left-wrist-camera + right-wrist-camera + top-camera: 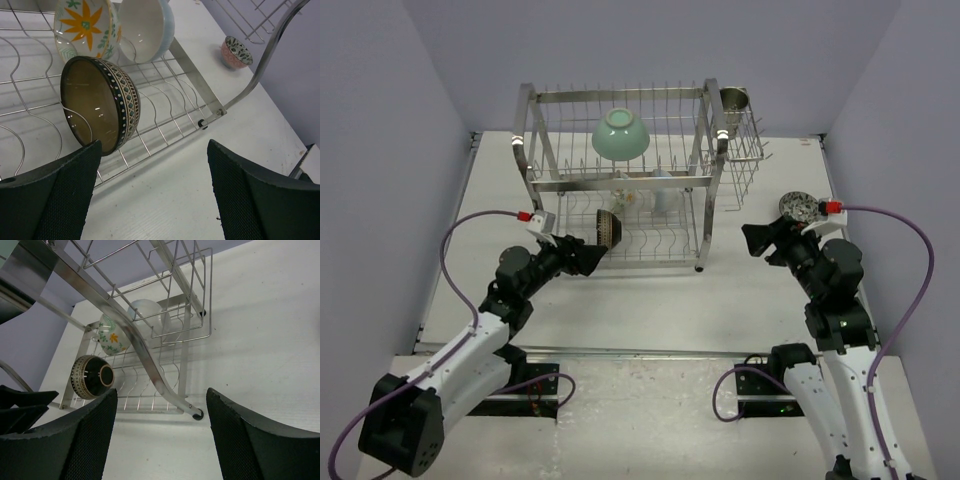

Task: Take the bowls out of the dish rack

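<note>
The dish rack stands at mid-table. A mint-green bowl lies on its upper tier. On the lower tier stand a dark brown striped bowl, a white bowl with yellow flowers and a pale white-blue bowl. A pinkish patterned bowl sits on the table right of the rack. My left gripper is open and empty, just in front of the dark brown bowl. My right gripper is open and empty, right of the rack, next to the pinkish bowl.
A steel cup stands in the rack's wire side basket. The rack's curved steel leg and its foot lie ahead of my right gripper. Purple walls close in the table at the left, back and right.
</note>
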Controlling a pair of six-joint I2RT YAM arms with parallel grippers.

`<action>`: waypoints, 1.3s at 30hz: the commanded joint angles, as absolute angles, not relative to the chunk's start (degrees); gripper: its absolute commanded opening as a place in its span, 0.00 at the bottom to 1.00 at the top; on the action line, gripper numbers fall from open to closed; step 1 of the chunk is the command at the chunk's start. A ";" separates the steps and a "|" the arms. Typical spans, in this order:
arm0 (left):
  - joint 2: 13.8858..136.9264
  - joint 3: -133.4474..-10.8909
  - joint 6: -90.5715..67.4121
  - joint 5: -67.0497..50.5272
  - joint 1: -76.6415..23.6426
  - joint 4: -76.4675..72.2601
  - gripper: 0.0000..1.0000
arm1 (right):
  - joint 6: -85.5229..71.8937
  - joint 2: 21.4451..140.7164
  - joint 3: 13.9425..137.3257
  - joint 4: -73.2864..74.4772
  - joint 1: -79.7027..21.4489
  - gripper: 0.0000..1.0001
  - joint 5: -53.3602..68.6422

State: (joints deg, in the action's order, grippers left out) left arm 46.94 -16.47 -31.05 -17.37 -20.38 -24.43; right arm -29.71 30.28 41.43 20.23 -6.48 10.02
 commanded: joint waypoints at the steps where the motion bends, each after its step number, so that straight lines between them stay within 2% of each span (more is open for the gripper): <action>1: 49.91 -15.73 -31.55 -17.14 -21.62 -31.63 0.86 | -28.56 29.45 41.75 20.92 -6.86 0.73 10.55; 25: 67.67 -17.75 -30.23 -11.78 -26.54 -45.00 0.86 | -27.77 28.39 41.14 21.80 -7.29 0.73 11.42; 39: 73.29 -21.71 -28.21 -10.37 -27.25 -46.67 0.82 | -27.33 28.39 41.13 22.24 -7.91 0.73 11.07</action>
State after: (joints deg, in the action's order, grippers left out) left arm 72.10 -19.42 -30.33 -11.64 -26.81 -42.94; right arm -28.77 28.73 41.21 22.35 -7.51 10.09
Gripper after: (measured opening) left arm 0.830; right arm 0.724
